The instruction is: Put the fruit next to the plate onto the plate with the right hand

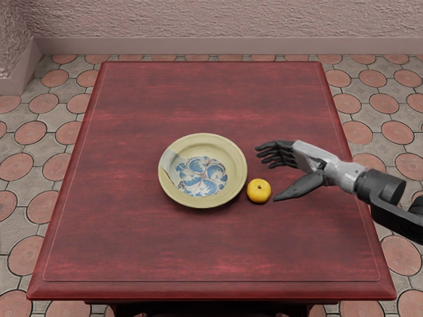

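The fruit [259, 191], small, round and orange, lies on the worktop [132, 231] just beside the right edge of the plate [202, 137], and I cannot tell whether it touches the rim. It is not yet on the plate. The right robot hand [294, 165] comes in from the right side and hovers near the fruit, a little behind it and to its right. It holds nothing: the 4 fingers [268, 153] are spread and reach towards the plate, and the thumb [291, 192] points at the fruit from the right without contact. I judge that the step in hand is the approach for the grasp. To do it well, the hand should come down over the fruit so that the thumb goes on 1 side and the fingers on the opposite side, and close only when the fruit sits between them. A round fruit probably rolls easily, so a push from the thumb alone could send it against the plate or away. After the grasp, the lift must be high enough to clear the raised rim.
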